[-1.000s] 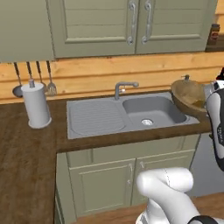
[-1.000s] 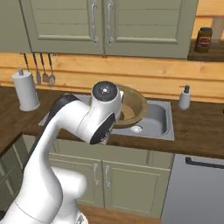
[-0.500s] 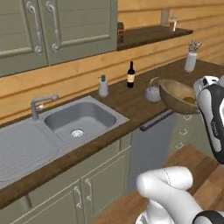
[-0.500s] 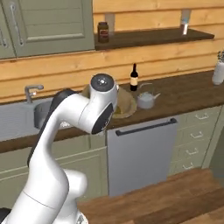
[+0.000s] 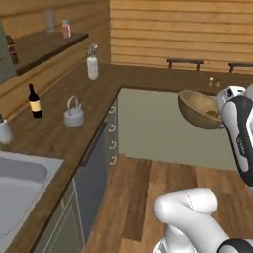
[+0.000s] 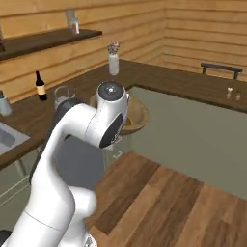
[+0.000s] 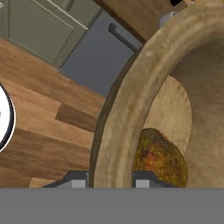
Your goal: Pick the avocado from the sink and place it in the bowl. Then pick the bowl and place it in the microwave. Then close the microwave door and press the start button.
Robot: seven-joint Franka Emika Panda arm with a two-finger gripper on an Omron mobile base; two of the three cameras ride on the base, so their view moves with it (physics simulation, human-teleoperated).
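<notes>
Between the fingers, a wooden bowl's rim, avocado riding inside

Pinched at its thick rim by the gripper point(image 7: 111, 177), one finger on either side of the wall, the bowl point(image 5: 200, 109) hangs over open floor. It is stiff turned wood, matte and grainy, likely light but lopsided from a one-edge hold. Just past the inner fingertip, the avocado point(image 7: 159, 158), bumpy, rounded and loose, could roll if the bowl tips.

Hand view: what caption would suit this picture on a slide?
Gripper clamps the rim of a round brown wooden bowl holding a dark olive-brown avocado.
</notes>
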